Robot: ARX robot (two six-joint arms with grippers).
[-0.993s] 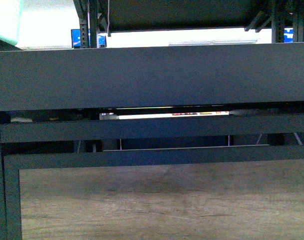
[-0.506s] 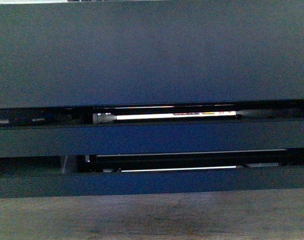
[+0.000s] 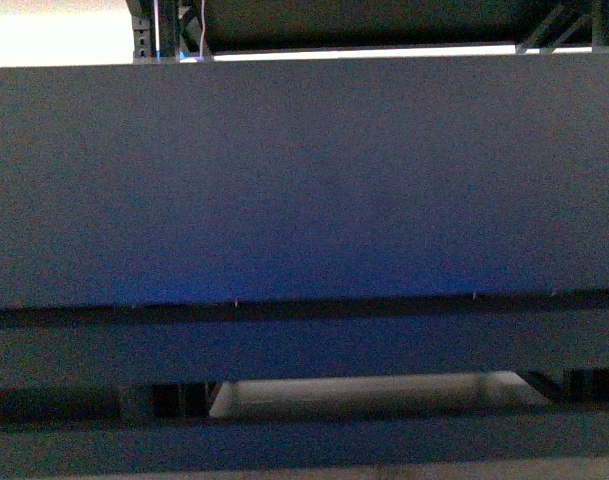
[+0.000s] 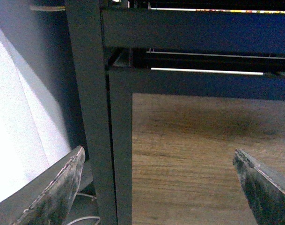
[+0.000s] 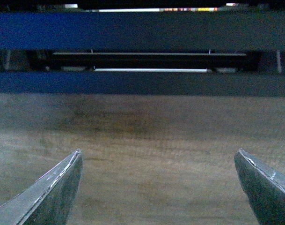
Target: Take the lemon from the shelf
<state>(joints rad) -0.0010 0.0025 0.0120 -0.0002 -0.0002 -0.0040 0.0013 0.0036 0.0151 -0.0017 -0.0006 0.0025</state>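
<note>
No lemon shows in any view. The black shelf fills the front view with a wide dark tier front, thinner rails below it. In the left wrist view my left gripper is open and empty, facing the shelf's black corner post and brown wood-grain front panel. In the right wrist view my right gripper is open and empty, facing the same wood-grain panel below dark rails.
A pale strip shows through a gap between the lower rails. Above the tier front, uprights of the rack and a bright background show. A white surface lies beside the corner post, with a thin white cable at its foot.
The front view has shifted upward: the wood-grain panel seen one second ago has almost left the view, and the wide dark tier front now fills most of it.
</note>
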